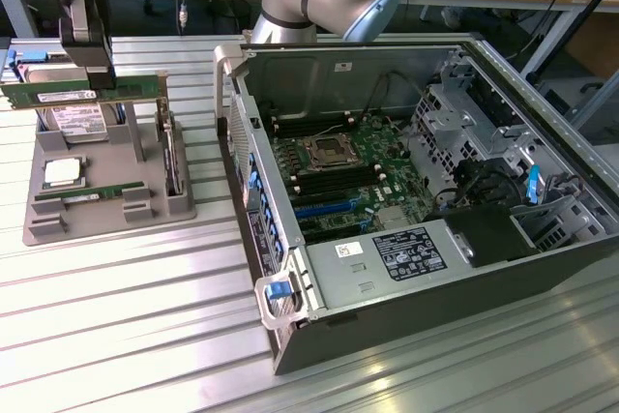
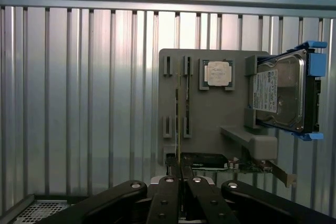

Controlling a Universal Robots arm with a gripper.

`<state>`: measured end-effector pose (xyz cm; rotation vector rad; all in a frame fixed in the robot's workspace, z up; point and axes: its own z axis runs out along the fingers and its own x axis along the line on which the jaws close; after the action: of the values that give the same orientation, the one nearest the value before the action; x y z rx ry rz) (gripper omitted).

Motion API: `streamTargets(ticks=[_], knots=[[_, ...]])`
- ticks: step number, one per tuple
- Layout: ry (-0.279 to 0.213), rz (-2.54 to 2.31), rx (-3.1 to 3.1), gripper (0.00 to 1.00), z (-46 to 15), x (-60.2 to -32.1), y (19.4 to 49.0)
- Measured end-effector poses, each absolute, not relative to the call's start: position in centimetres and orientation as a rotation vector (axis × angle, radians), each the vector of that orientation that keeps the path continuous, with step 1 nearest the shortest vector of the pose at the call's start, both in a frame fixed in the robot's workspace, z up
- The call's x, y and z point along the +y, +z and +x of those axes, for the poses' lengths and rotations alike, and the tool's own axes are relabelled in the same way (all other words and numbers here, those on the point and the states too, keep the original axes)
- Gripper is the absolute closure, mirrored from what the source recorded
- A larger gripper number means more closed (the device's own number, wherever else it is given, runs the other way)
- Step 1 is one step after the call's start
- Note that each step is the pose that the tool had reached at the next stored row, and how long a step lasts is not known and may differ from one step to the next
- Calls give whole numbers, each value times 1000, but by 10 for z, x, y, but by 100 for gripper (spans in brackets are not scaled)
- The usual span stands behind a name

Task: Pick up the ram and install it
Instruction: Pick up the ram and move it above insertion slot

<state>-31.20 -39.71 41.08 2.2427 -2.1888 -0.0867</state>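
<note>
The ram (image 1: 82,92) is a long green stick with a white label. It hangs level above the grey parts holder (image 1: 106,215) at the exterior view's left. My gripper (image 1: 97,78) is shut on its top edge. In the wrist view the ram (image 2: 178,124) appears edge-on as a thin line running out from between my shut gripper (image 2: 181,174). The holder (image 2: 210,114) lies below it. The open computer case (image 1: 542,268) with its motherboard (image 1: 338,166) and empty memory slots stands well to the exterior view's right of the gripper.
The holder carries a silver processor (image 1: 61,173), a hard drive (image 1: 75,125) with a white label, another green stick (image 1: 82,196) standing on edge and an upright card (image 1: 172,157). The case's near wall and handle (image 1: 225,70) rise between holder and motherboard. A ribbed metal table (image 1: 126,307) lies underneath.
</note>
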Motion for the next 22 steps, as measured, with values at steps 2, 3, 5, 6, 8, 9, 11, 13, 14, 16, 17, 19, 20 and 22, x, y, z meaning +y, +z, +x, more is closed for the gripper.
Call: streamTargets(ticks=[2, 3, 5, 6, 8, 9, 11, 13, 14, 16, 17, 19, 20, 22], knots=[[-87, 2243, -2189, 88, -311, -397, 411], [-87, 2243, -2189, 88, -311, -397, 411], [-87, 2243, -2189, 88, -310, -397, 411], [-87, 2243, -2189, 88, -309, -397, 411], [-87, 2243, -2189, 88, -309, -397, 411], [-87, 2243, -2189, 88, -308, -397, 411], [-87, 2243, -2189, 88, -308, -397, 411], [-87, 2243, -2189, 88, -307, -397, 411], [-87, 2243, -2189, 88, -307, -397, 411], [-87, 2243, -2189, 88, -307, -397, 411], [-87, 2243, -2189, 88, -306, -397, 411], [-87, 2243, -2189, 88, -306, -397, 411], [-87, 2243, -2189, 88, -305, -397, 411], [-87, 2243, -2189, 88, -305, -397, 411]])
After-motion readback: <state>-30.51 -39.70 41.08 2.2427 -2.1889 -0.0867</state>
